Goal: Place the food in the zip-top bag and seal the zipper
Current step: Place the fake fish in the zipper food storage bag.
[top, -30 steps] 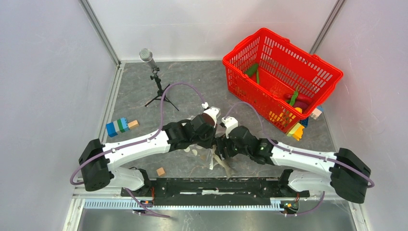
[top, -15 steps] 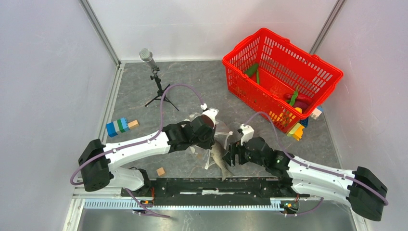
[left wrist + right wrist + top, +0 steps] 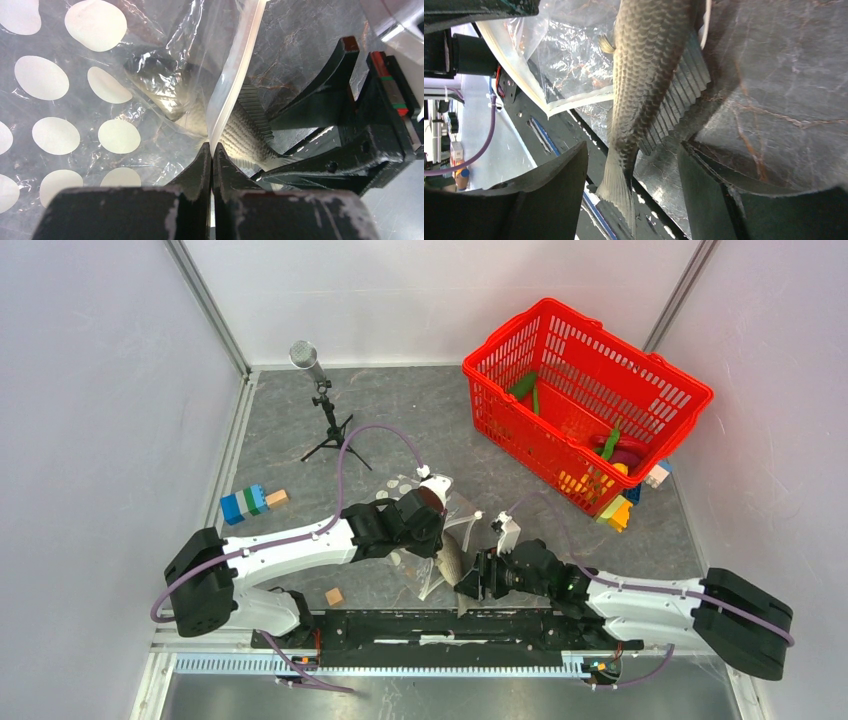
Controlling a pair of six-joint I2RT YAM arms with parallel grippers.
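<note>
The clear polka-dot zip-top bag (image 3: 455,515) lies near the table's front middle. My left gripper (image 3: 211,150) is shut on its white zipper strip (image 3: 239,70) and holds the mouth up. The grey fish (image 3: 451,562) sits head-first in the bag's mouth, its tail sticking out; it shows in the left wrist view (image 3: 235,132) and the right wrist view (image 3: 646,70). My right gripper (image 3: 631,172) is open, its fingers on either side of the fish's tail, not gripping it. More food lies in the red basket: green pods (image 3: 522,387), a magenta aubergine (image 3: 628,455).
The red mesh basket (image 3: 590,340) stands at the back right, with a yellow piece (image 3: 615,513) beside its front corner. A microphone on a tripod (image 3: 320,400) stands at the back. Blue-green blocks (image 3: 245,504) and a wooden cube (image 3: 334,596) lie left.
My right gripper has moved toward the near edge. The fish now hangs partway in the bag's mouth. The left gripper keeps its hold on the bag.
</note>
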